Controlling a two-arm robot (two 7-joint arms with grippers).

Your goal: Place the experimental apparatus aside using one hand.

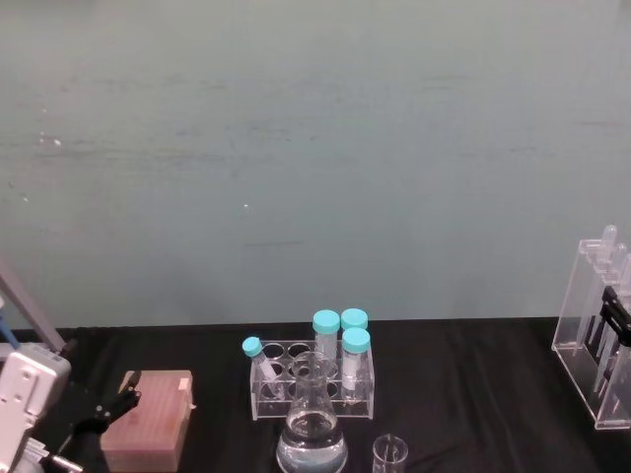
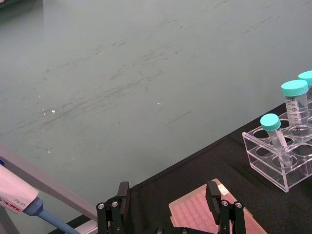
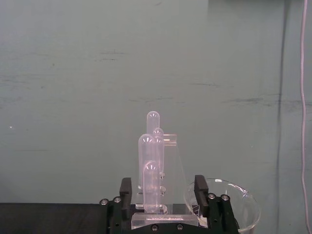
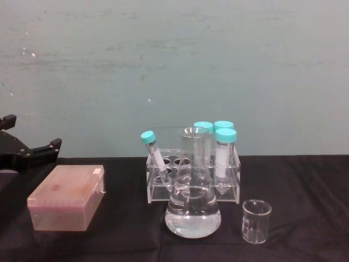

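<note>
Currently the right gripper is at the far right side of the counter. Its fingers are clenched on the base of the tall acrylic rack, one on each side. The long glass tubes stand upright in this rack, with their round ends up, between the two fingers. In the head view the rack looks a little tilted, and I cannot tell if its base touches the counter. Just beside it, in the right wrist view, there is a clear glass bowl.

The conical flask stands near the front middle of the counter, with clear liquid in its lower part. The small beaker stands near it on the right side, apart from it. Behind the flask is a low clear tube rack with four teal-capped tubes; three are upright and the smallest one leans.

The left gripper hangs by the far left corner of a pink tip box at the left side of the counter. Its fingers are released and wide apart, with nothing between them. A pipette shows beside this arm.
</note>
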